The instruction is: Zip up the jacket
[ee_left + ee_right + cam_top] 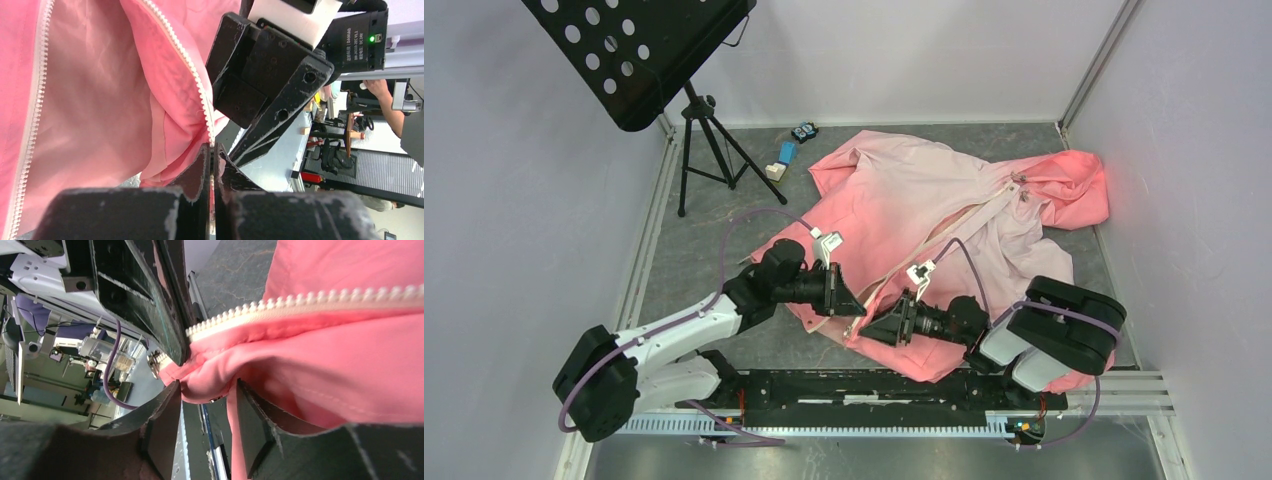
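The pink jacket (924, 200) lies spread on the grey table, hood at the far right. Its cream zipper strip (969, 225) runs diagonally down to the near hem. My left gripper (852, 302) is at that hem end; in the left wrist view it (212, 150) is shut on the bottom end of the zipper tape (192, 75). My right gripper (876, 325) faces it from the right. In the right wrist view it (207, 390) is open, with the jacket hem (215, 382) bulging between its fingers (255, 415) below the zipper teeth (280, 302).
A black perforated music stand (639, 50) on a tripod (709, 150) stands at the far left. Small blue and white objects (784, 155) lie behind the jacket. White walls close in the table; a black rail (874, 388) runs along the near edge.
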Tool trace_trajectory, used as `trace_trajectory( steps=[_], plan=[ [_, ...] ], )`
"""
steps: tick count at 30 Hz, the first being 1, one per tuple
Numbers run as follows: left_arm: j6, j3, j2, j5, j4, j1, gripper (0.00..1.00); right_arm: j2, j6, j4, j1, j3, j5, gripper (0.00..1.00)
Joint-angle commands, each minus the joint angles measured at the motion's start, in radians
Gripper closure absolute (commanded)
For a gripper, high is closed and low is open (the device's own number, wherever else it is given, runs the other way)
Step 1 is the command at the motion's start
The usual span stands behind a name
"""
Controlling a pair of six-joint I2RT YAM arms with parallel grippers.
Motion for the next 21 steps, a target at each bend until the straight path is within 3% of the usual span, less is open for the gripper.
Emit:
trace_trajectory(
  steps=[1,13,21],
  plan=[
    [-0.015,0.021,-0.021,-0.03,0.062,-0.002,0.98,-0.022,-0.011,0.354,0.028,-0.024,0.035,0.48],
    [-0.03,0.005,-0.04,-0.011,0.084,-0.003,0.98,-0.045,0.016,0.304,0.048,0.005,0.136,0.42],
    [-0.024,-0.011,-0.047,-0.008,0.09,-0.003,0.98,0.041,0.129,0.448,0.049,0.021,0.148,0.44]
  ],
)
